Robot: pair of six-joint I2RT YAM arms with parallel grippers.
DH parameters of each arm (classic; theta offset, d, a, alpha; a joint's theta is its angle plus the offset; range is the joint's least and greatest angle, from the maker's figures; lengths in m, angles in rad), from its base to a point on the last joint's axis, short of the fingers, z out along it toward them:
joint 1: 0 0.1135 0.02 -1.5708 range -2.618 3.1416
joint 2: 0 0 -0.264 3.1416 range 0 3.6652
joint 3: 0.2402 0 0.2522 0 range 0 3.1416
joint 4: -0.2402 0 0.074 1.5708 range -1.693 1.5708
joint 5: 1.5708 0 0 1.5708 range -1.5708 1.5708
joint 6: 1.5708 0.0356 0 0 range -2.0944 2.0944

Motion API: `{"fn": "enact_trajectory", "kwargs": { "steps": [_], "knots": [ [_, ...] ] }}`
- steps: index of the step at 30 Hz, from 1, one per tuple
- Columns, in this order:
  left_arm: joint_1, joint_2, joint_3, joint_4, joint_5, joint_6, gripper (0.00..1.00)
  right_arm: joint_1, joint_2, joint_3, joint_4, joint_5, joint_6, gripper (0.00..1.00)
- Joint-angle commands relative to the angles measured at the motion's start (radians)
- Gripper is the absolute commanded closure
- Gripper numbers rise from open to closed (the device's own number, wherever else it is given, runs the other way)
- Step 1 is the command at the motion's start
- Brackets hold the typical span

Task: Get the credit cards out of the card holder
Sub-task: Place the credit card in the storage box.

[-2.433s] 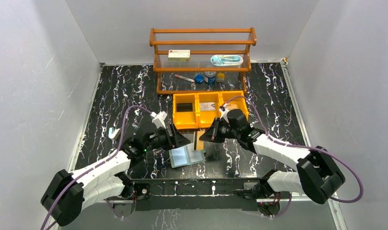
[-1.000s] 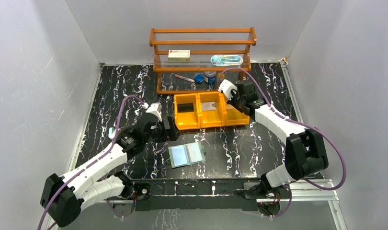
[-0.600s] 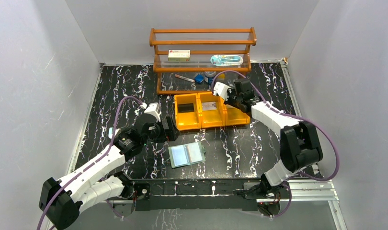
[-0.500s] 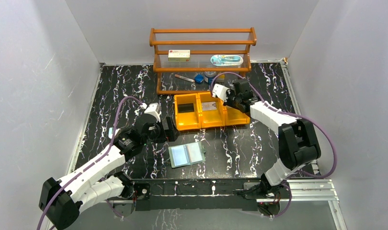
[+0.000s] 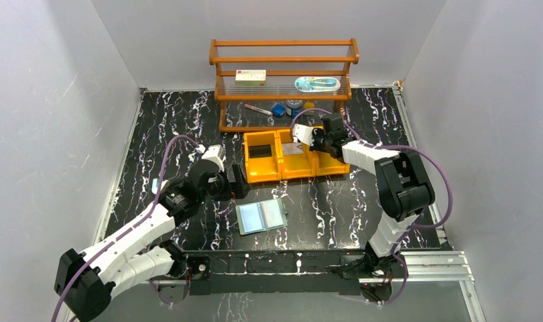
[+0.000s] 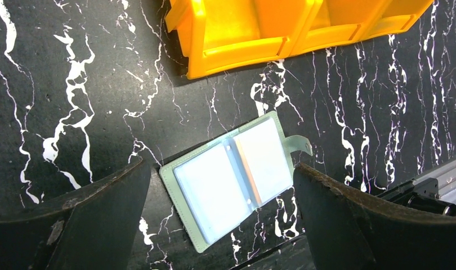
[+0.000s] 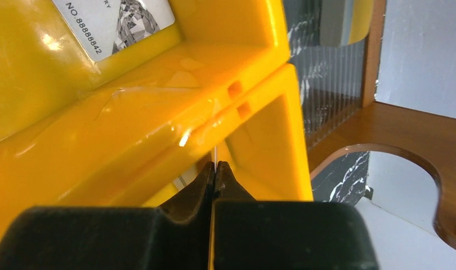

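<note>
The card holder (image 5: 261,216) (image 6: 231,174) lies open flat on the black table, sage-green with pale blue pockets; a thin orange strip shows by its spine. My left gripper (image 5: 238,182) (image 6: 220,169) hovers above it, open wide, touching nothing. My right gripper (image 5: 320,146) (image 7: 214,164) is over the right compartment of the orange bins (image 5: 297,167), jaws pressed on a thin pale card edge (image 7: 214,153), a credit card seen edge-on. A grey card (image 5: 292,149) (image 7: 116,22) lies in the middle compartment and a dark card (image 5: 258,150) in the left one.
A wooden shelf (image 5: 282,95) stands behind the bins, holding a white box with a red label (image 5: 250,78), a blue packet and small items. The bins' front wall (image 6: 242,48) lies just beyond the card holder. Grey walls enclose the table.
My right gripper left the card holder with a card, went to the bins and has shifted left above the right compartment. My left gripper backed off the card holder and now holds still.
</note>
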Motion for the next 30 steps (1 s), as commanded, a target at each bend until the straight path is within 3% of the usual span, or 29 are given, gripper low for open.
{"fn": "enact_trajectory", "kwargs": {
  "steps": [1, 5, 8, 9, 12, 19, 22, 30],
  "knots": [
    [0.007, -0.036, 0.04, -0.035, -0.028, 0.012, 0.02, -0.011, 0.05, 0.031, 0.081, -0.029, -0.07, 0.94],
    [0.008, -0.051, 0.035, -0.05, -0.038, 0.006, 0.02, -0.011, 0.051, 0.002, 0.11, -0.056, -0.082, 0.92],
    [0.007, -0.051, 0.04, -0.062, -0.044, 0.005, 0.02, -0.026, 0.041, 0.012, 0.041, -0.093, -0.081, 0.9],
    [0.007, -0.051, 0.04, -0.063, -0.044, 0.004, 0.02, -0.029, 0.036, 0.019, 0.0, -0.113, -0.078, 0.88],
    [0.007, -0.046, 0.038, -0.057, -0.041, 0.0, 0.02, -0.035, 0.016, 0.026, -0.066, -0.157, -0.074, 0.7],
    [0.007, -0.033, 0.043, -0.055, -0.029, -0.006, 0.02, -0.047, -0.024, 0.034, -0.076, -0.178, -0.04, 0.65],
    [0.007, -0.035, 0.042, -0.052, -0.029, -0.009, 0.02, -0.048, -0.041, 0.032, -0.04, -0.178, 0.013, 0.58],
    [0.007, -0.027, 0.033, -0.032, -0.006, -0.017, 0.02, -0.049, -0.141, 0.05, 0.017, -0.136, 0.206, 0.53]
  ]
}}
